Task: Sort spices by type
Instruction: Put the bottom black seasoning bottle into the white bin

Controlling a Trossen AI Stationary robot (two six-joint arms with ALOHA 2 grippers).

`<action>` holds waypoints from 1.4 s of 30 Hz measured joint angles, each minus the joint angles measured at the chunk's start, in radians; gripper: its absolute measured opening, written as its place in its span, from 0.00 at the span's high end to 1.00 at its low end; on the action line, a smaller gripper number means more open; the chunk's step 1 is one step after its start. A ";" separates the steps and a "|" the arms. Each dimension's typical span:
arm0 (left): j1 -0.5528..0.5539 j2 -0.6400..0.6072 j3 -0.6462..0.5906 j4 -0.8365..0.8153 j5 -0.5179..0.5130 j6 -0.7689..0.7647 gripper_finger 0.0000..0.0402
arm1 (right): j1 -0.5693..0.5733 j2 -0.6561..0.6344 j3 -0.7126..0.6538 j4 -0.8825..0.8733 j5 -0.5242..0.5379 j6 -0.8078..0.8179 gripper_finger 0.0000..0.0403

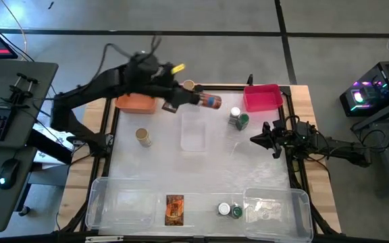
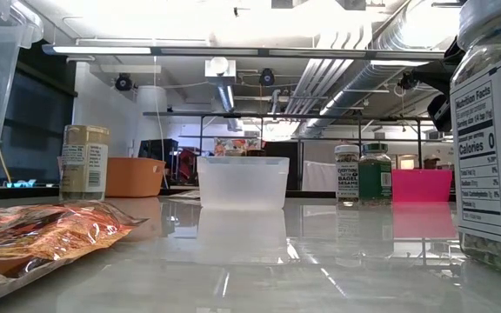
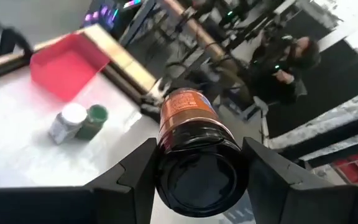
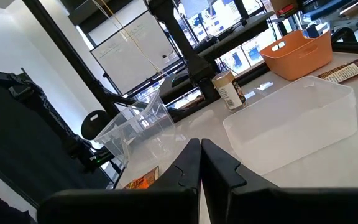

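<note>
— What do you hold?
— My left gripper (image 3: 197, 163) grasps a dark-capped jar (image 3: 194, 146) with an orange label, unreadable. My right gripper (image 4: 200, 163) is clenched, empty.
— Any writing?
— Far below, "Nutrition Facts, Calories 0" on a jar (image 2: 492, 130).

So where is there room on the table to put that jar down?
The left gripper holds a dark-capped jar between the orange bin and pink bin. Bare room lies mid-table, between the small clear tub, the tan-capped jar and the front tubs. It is crowded near the paired jars and the right gripper.
</note>
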 joint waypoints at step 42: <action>0.010 -0.023 -0.031 -0.310 -0.191 0.077 0.59 | 0.000 0.000 0.000 0.000 0.000 0.000 1.00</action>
